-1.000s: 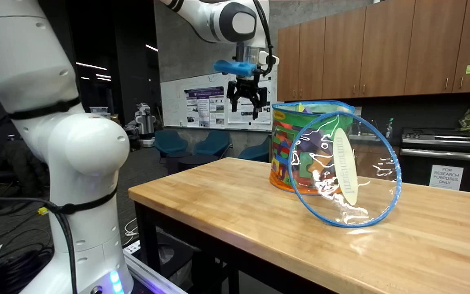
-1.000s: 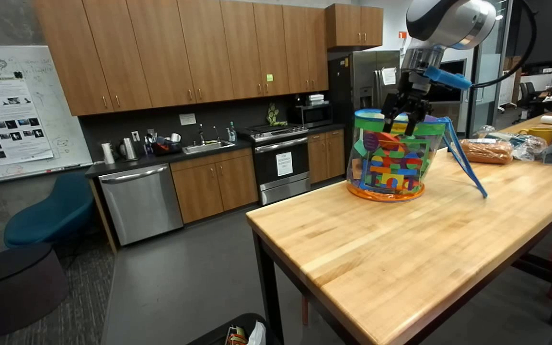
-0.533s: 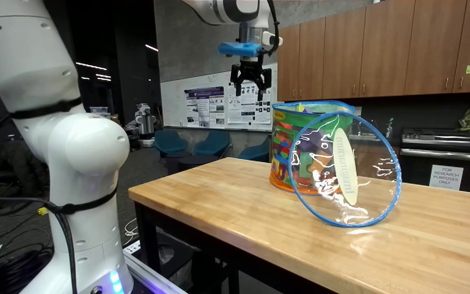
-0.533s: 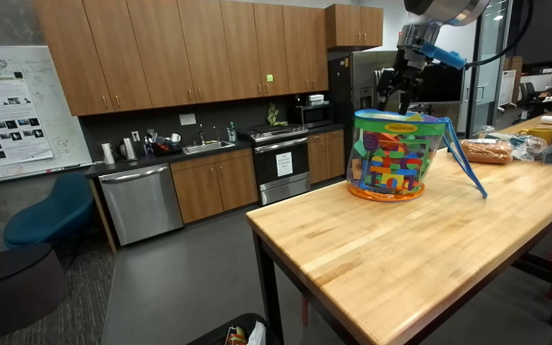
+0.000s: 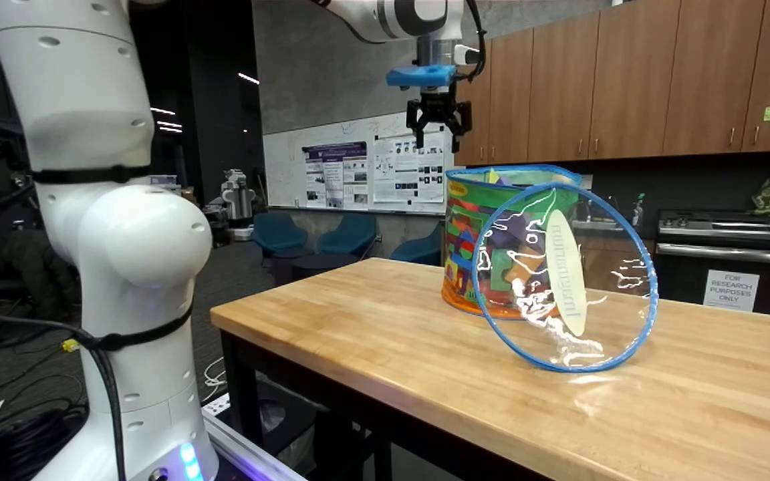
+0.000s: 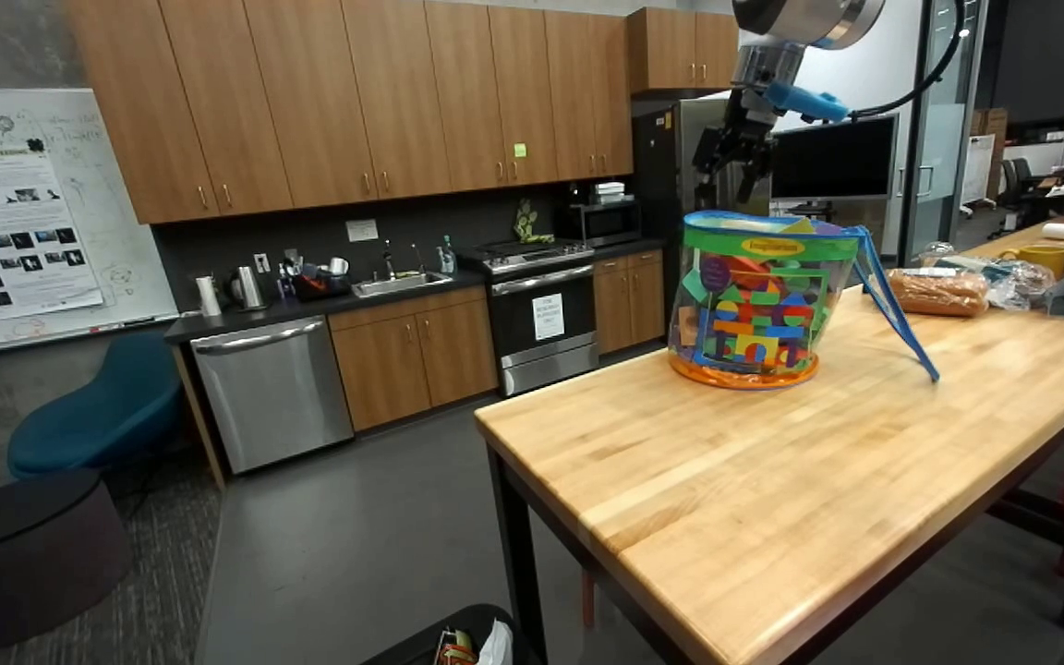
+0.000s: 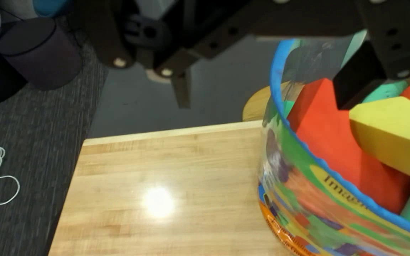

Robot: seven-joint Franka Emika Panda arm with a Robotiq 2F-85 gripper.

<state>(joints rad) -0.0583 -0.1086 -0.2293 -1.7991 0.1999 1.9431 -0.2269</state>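
Gripper, black and two-fingered, hangs above and towards one side of an upright drum-shaped clear-plastic bag with blue rim, green band and orange base. Jaws spread wide, nothing between them. Bag stands on the pale wooden tabletop; its round clear-plastic lid, blue-edged, is off the mouth and slopes down to the wood. Wrist view: one finger shows against the flat-sided red block and chunky yellow block inside (material unsure), the opposite finger against grey floor beyond the rim. Judgement: a descent from here could straddle or snag that rim. Better to bring both fingers over the opening, then lower straight and slowly, squaring them to a block's opposite faces.
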